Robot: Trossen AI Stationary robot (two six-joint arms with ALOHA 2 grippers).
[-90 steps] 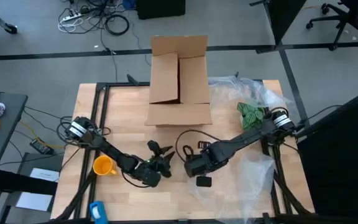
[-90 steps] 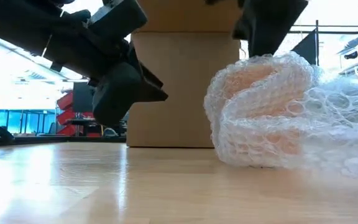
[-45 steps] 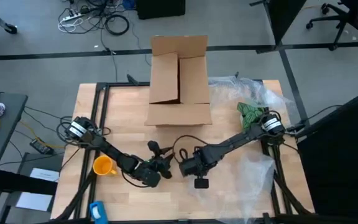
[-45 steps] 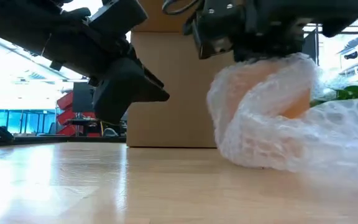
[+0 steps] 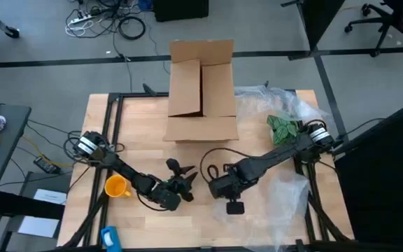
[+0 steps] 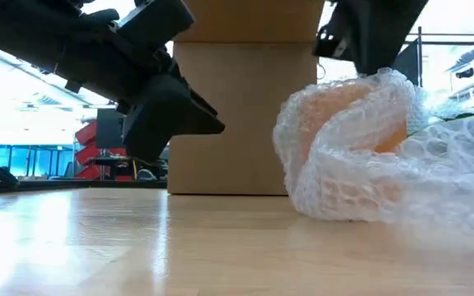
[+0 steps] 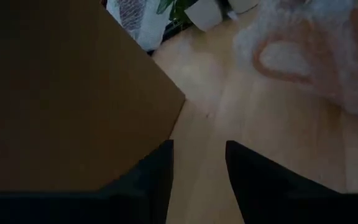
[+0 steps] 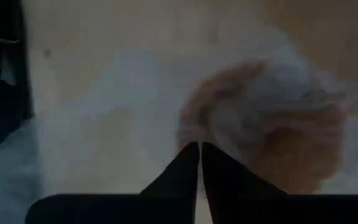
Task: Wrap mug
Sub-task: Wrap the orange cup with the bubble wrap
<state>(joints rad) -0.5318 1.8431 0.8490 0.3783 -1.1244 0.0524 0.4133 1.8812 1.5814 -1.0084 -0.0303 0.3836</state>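
Left end effector: positioned over the near-centre of the desk, just left of the right arm's tool. In its own wrist view the two fingers stand apart with bare wood between them, so it is released and carries nothing. The low view shows it raised off the surface.

Right end effector: positioned near centre, just right of the left one. The low view shows it directly above a mound of bubble wrap and meeting the top of it. Its wrist view shows the fingertips drawn together, so it is clenched (whether film is pinched between them cannot be told).

Bubble wrap: bunched around an orange form that rests on the desk, in front of the cardboard box. The rest of the sheet trails off toward the right edge of the desk. The left wrist view shows a loop-like outline through the film (handle-shaped, though not certain).

The mug: bare and yellow-orange, at the near-left of the desk beside the left arm, well apart from the wrap and from both end effectors.

Cardboard box: at far centre, flaps up. A green leafy item lies to its right.
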